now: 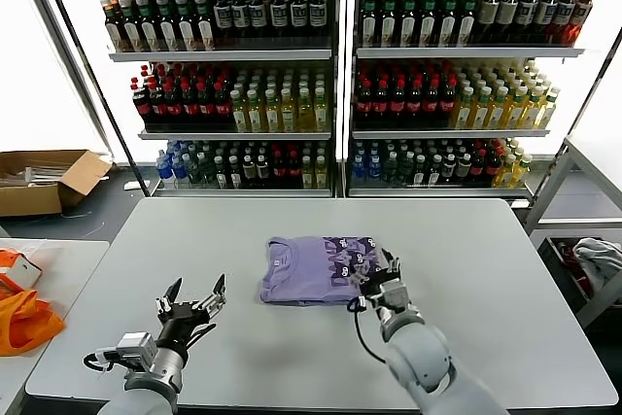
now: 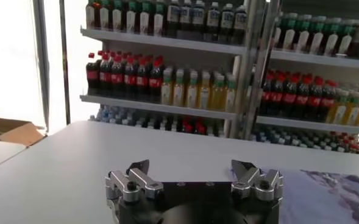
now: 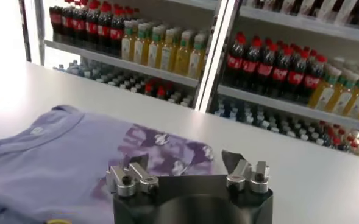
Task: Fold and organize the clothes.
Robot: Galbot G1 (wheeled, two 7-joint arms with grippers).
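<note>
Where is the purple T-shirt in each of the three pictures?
Head view: the purple T-shirt lies folded mid-table, by the right hand.
Left wrist view: only an edge shows, low in the corner.
Right wrist view: it fills the near table.
Shared landmark: the drink shelves.

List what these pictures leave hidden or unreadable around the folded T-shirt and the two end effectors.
- T-shirt: its near right corner, head view, hidden behind the right end effector.
- T-shirt layers beneath the fold: covered by its own top layer, every view.
- Bottle labels on the shelves: too small to read.
- Left end effector: its base, left wrist view, cut by the picture's edge.
</note>
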